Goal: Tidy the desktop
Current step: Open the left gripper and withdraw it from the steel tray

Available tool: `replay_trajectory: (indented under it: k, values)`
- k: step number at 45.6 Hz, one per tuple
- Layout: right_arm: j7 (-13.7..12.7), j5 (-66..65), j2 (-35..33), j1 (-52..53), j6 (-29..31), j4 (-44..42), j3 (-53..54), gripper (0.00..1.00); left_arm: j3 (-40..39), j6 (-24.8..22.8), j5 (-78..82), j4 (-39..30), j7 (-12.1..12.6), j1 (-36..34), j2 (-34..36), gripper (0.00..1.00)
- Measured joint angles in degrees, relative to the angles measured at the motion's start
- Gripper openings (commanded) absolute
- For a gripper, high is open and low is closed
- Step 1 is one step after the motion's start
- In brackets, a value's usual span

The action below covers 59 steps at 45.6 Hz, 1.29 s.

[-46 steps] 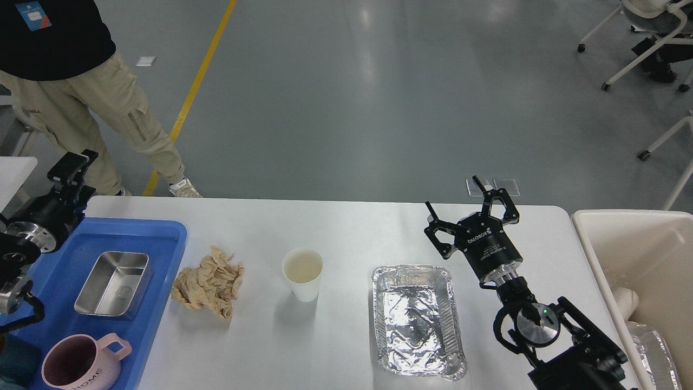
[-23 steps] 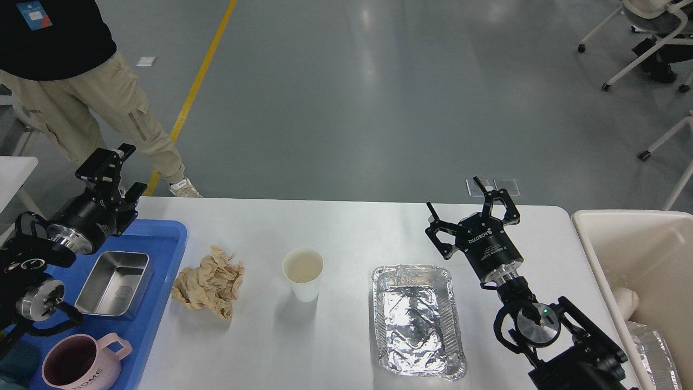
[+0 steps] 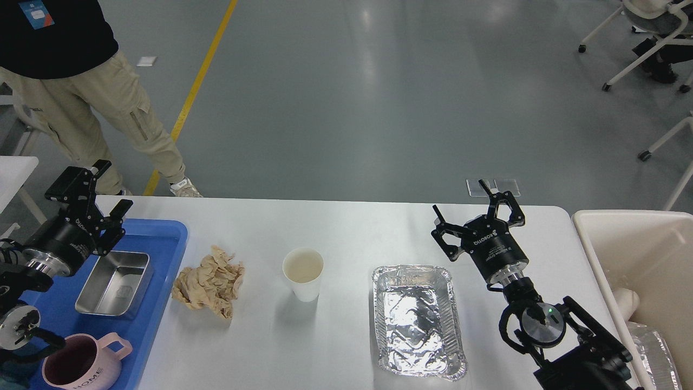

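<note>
The white desktop [image 3: 346, 227] holds a crumpled brown paper [image 3: 208, 281], a white paper cup [image 3: 302, 273] and an empty foil tray [image 3: 417, 319]. A blue tray [image 3: 157, 238] at the left holds a steel box [image 3: 113, 283] and a pink mug [image 3: 84, 365]. My left gripper [image 3: 97, 189] is open and empty above the blue tray's far edge, left of the paper. My right gripper [image 3: 460, 197] is open and empty above the desktop, just behind the foil tray.
A beige bin [image 3: 639, 260] stands off the desktop's right end with foil and a pale object inside. A person in khaki trousers [image 3: 103, 108] stands beyond the far left corner. A small white table corner [image 3: 13, 173] and office chairs [image 3: 649, 32] are further off.
My left gripper swung up and right over the tray's far edge, then back left. My right gripper shifted slightly right and stayed open.
</note>
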Motion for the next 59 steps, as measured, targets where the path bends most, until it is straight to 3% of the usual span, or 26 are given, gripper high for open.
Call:
replay_trajectory:
  k: [3, 12, 18, 23, 25, 37, 51, 59]
  values:
    - [0.00, 0.00, -0.24, 0.03, -0.02, 0.13, 0.00, 1.00, -0.73, -0.01, 0.00, 0.33, -1.40, 0.62, -0.10, 0.97]
    - [0.00, 0.01, -1.22, 0.12, -0.05, 0.40, 0.00, 1.00, -0.74, -0.78, 0.10, 1.08, -9.18, 1.66, 0.19, 0.97]
    - [0.00, 0.00, -2.00, -0.02, -0.03, 0.52, 0.05, 1.00, -1.10, -5.86, -1.39, 1.24, -10.20, 2.21, -1.23, 0.97]
    - [0.00, 0.00, -2.17, -0.15, 0.03, 0.71, 0.09, 1.00, -0.93, -8.79, -6.24, 1.22, -8.23, 2.51, -2.87, 0.97]
    - [0.00, 0.00, -2.18, -0.22, 0.03, 0.79, 0.12, 1.00, -1.55, -9.43, -9.81, 1.14, -5.22, 3.03, -4.19, 0.97]
    - [0.00, 0.08, -2.74, -0.41, -0.01, 0.93, 0.58, 1.00, -9.31, -10.21, -18.92, 0.55, 3.16, 5.77, -8.01, 0.97]
    - [0.05, 0.32, -8.81, -0.65, 4.33, 2.03, 4.74, 1.00, -11.22, -10.86, -20.39, 0.21, 3.96, 7.01, -8.63, 0.97]
    - [-0.23, 0.53, -14.03, -0.15, -6.87, 4.58, 4.81, 1.00, -11.28, -11.03, -20.46, 0.20, 3.96, 7.10, -8.94, 0.97]
